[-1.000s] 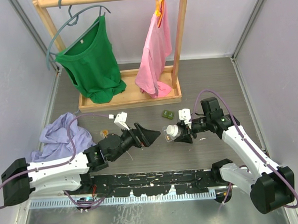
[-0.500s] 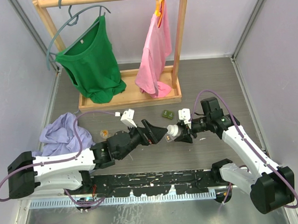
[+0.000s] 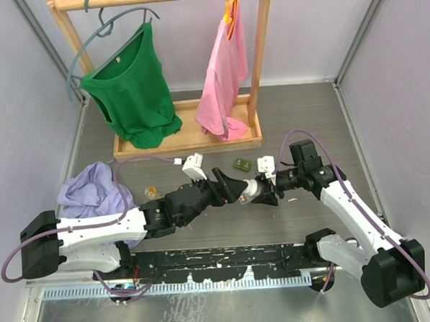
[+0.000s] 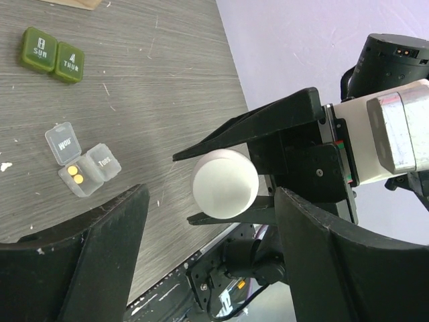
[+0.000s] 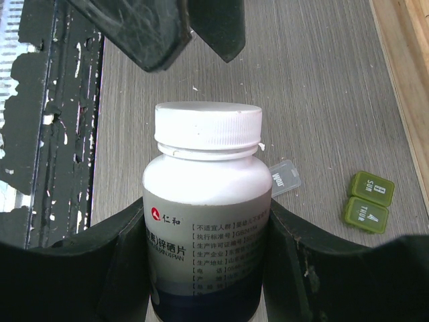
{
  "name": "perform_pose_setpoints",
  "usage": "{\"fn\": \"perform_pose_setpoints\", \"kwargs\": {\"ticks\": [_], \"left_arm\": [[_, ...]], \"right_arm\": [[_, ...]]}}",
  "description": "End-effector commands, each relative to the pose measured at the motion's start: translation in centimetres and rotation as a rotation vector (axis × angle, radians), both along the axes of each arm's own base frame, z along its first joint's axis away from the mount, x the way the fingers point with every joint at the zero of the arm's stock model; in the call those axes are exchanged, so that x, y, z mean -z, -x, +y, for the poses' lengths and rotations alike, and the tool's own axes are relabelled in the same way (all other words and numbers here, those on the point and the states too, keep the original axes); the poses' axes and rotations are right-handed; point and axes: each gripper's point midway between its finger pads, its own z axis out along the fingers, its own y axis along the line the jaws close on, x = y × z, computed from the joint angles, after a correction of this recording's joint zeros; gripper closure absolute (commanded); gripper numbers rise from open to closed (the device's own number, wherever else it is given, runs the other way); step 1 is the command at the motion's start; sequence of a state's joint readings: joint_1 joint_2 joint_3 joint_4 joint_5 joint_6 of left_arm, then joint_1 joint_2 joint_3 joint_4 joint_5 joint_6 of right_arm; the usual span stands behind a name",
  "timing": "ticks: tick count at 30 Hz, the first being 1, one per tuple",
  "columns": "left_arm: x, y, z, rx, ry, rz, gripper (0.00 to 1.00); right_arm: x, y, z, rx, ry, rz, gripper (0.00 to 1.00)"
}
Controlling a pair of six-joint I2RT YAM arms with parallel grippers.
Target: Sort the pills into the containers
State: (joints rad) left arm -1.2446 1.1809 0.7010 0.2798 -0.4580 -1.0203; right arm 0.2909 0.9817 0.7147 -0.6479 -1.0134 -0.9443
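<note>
Our right jaws grip the white pill bottle (image 5: 204, 201) above the desk (image 4: 167, 80); our left jaws stand open just short of its cap (image 4: 224, 182).

Holds bottle (image 5: 206, 221) in right gripper (image 3: 265, 191) over table (image 3: 307, 120), cap just beyond left gripper's (image 3: 233, 187) spread fingers, touching neither. Finds nearer pill box (image 4: 80, 164) on table beneath bottle, farther pill box (image 4: 52, 54) behind it toward clothes rack (image 3: 187, 142), cloth heap (image 3: 90, 189) at left.

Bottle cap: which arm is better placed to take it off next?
Left. The right gripper is shut on the body of the bottle, so it is busy. The cap faces the left gripper, which is open and lined up just short of it.
</note>
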Motion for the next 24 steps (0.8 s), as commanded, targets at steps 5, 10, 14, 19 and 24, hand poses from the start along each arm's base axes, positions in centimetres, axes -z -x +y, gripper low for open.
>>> {"fn": "perform_pose_setpoints", "kwargs": {"ticks": [5, 10, 14, 19, 24], "left_arm": [[-2.3, -0.6, -1.5, -0.021, 0.063, 0.005, 0.31], [-2.6, -0.5, -2.5, 0.003, 0.064, 0.002, 0.37], [-1.9, -0.3, -3.1, 0.024, 0.052, 0.010, 0.41], [-1.3, -0.1, -3.5, 0.042, 0.042, 0.018, 0.46], [-0.9, 0.2, -3.6, 0.059, 0.034, 0.019, 0.52]], "right_arm": [[-2.2, -0.8, 0.5, -0.014, -0.034, -0.074, 0.80], [-2.1, -0.8, 0.5, -0.013, -0.032, -0.073, 0.80], [-2.1, -0.7, 0.5, -0.014, -0.033, -0.072, 0.80], [-2.1, -0.7, 0.5, -0.013, -0.033, -0.069, 0.80], [-2.2, -0.7, 0.6, -0.014, -0.035, -0.069, 0.80]]}}
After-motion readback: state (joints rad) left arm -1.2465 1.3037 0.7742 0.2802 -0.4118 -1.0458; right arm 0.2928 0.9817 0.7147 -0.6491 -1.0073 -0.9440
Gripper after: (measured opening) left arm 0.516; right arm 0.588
